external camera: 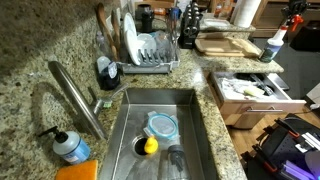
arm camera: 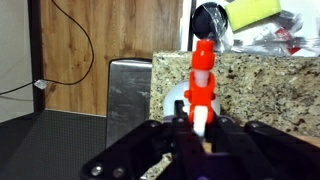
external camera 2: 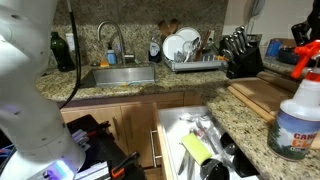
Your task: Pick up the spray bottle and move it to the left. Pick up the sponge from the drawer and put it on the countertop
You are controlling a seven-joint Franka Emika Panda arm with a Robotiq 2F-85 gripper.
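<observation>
The spray bottle point(external camera 2: 299, 118) is white with a blue label and a red-orange head. It stands upright on the granite countertop point(external camera 2: 255, 130) near the open drawer, and also shows in an exterior view point(external camera: 274, 45). In the wrist view my gripper point(arm camera: 197, 128) is seen from above, with its black fingers closed on either side of the bottle's head. The yellow sponge point(external camera 2: 195, 148) lies in the open drawer point(external camera 2: 170, 135) below the counter edge. It also shows at the top of the wrist view point(arm camera: 250, 12).
A wooden cutting board point(external camera: 228, 44) and a knife block point(external camera 2: 240, 55) stand beside the bottle. A dish rack point(external camera: 148, 52) with plates, the sink point(external camera: 160, 130) and the tap point(external camera: 75, 95) lie further along. The drawer also holds utensils.
</observation>
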